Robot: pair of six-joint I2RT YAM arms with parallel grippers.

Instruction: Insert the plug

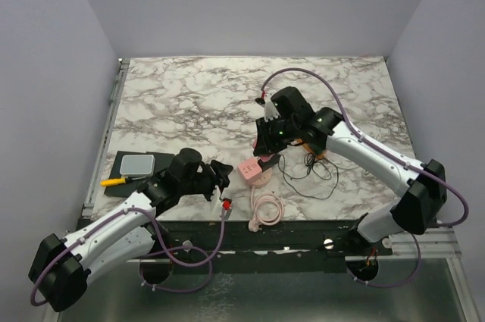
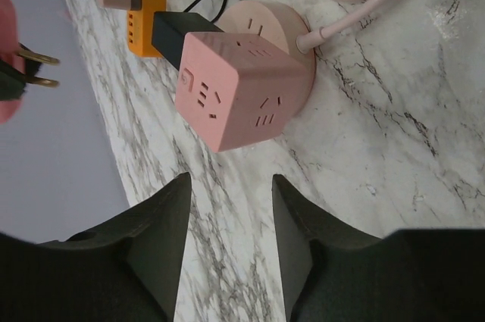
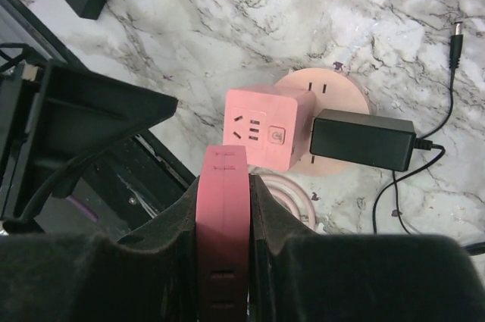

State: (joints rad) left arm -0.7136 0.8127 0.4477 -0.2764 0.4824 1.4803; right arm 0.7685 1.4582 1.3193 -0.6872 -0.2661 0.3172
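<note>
One pink socket cube [image 3: 261, 134] stands on the surface [image 3: 303, 19], one black adapter [image 3: 362, 140] in its side; I can't read its button's mark. My right fingers [image 3: 182, 220] clench one pink plug [image 3: 222, 167] near the cube, not touching. Only the left wrist view shows its two brass prongs [image 2: 36, 57]. My left fingers [image 2: 170, 216] stand parted, empty.

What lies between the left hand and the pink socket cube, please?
Only bare marble table: the left wrist view shows the left hand facing the pink socket cube with nothing in the stretch between them.
</note>
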